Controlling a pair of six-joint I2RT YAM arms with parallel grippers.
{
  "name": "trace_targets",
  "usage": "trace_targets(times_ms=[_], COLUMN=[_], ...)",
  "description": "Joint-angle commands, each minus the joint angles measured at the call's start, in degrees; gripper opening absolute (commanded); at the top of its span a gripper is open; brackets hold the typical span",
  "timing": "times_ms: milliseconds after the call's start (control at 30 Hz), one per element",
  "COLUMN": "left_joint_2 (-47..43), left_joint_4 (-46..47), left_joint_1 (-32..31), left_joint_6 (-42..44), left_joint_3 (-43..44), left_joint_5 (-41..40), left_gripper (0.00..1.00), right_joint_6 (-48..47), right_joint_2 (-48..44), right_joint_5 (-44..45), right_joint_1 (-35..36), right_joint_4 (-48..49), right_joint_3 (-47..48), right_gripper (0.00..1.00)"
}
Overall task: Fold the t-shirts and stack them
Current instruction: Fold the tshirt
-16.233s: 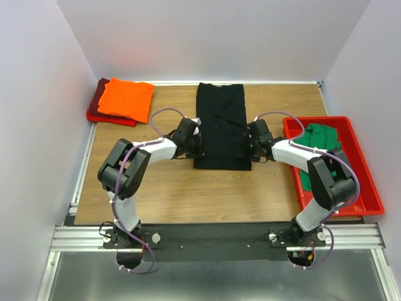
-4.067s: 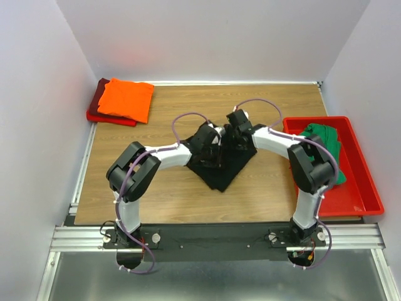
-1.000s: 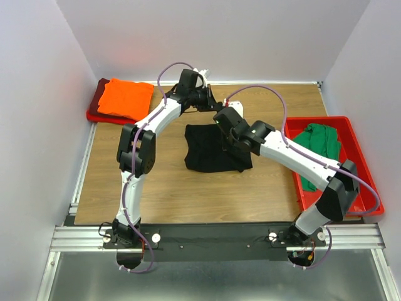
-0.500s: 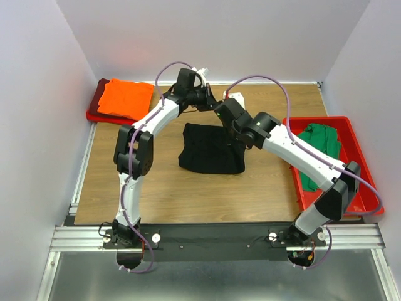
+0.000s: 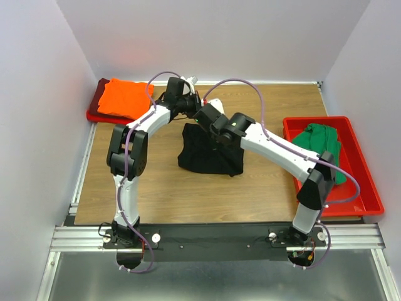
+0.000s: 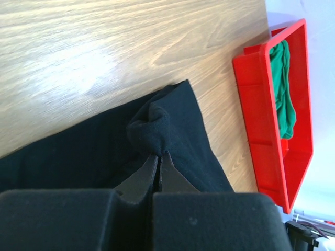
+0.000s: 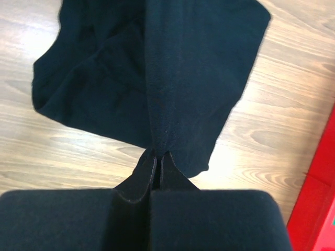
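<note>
At the centre of the table, the black t-shirt lies slightly further left than half a second earlier, nearer the orange t-shirt. The left gripper and right gripper each pinch its cloth between closed jaws.

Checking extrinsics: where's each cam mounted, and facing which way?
Top external: above and behind the bases, looking down on the table; both arms show.
Left wrist: on the left arm, looking along the shut left gripper, which pinches the black t-shirt; red bin beyond.
Right wrist: likewise along the shut right gripper, pinching the same shirt.
Shared: all three see the black t-shirt.
</note>
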Motion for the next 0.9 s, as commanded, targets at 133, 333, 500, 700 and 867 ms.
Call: trace_targets(times_ms=[133,333,500,700,867], left_joint_2=[-3.04,-3.31,-4.19,-3.48,-3.39], left_joint_4=[4.25,6.18,7.41,7.85,8.38], left_joint_1=[2.80,4.74,5.79,6.41,6.32], left_joint_6=[2.61,3.05,3.41,3.58,2.44], left_joint_3=[-3.18,-6.42,-9.07,-11.18,-15.12], left_joint_5=[-1.02,-1.28,-2.51,-3.39,-5.84], left_gripper=[0.00,0.00,0.00,0.00,0.00], right_joint_6=[2.40,3.37,3.81,5.04,6.45], right_joint_2=[6.85,9.66,9.40,10.28,12.65], right_joint_5=[0.16,-1.16,-3.87,-7.22,-6.26], right_joint_1=[2.88,3.14,3.14,3.23,2.97], right_joint_4=[-0.51,4.58,10.29,20.05,22.43], right_joint_3=[6.04,6.48,3.24,-3.35,-6.96], right_gripper=[0.00,0.00,0.00,0.00,0.00])
